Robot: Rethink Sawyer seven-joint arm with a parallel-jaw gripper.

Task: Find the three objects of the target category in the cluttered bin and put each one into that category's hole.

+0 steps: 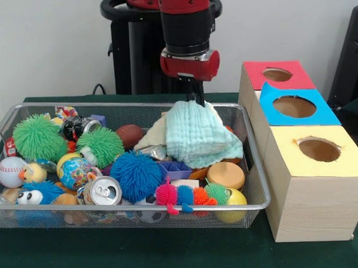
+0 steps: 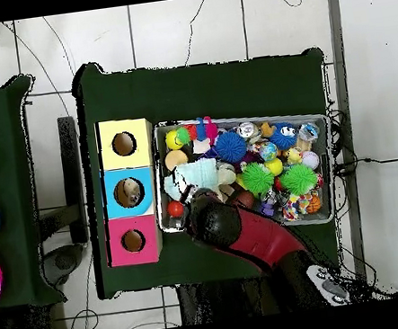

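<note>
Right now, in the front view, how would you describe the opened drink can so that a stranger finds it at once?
Start at the wire mesh bin on the green table and follow its near rim toward the left. The drink can lies there on its side, with its opened silver top facing the camera, just left of the spiky blue ball. It is a bare metal thing among soft, bright toys.

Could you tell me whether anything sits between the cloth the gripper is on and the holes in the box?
Only the basket's wire wall. The gripper meets the cloth at its top edge, and the red, blue and yellow holes lie open just beyond.
</note>
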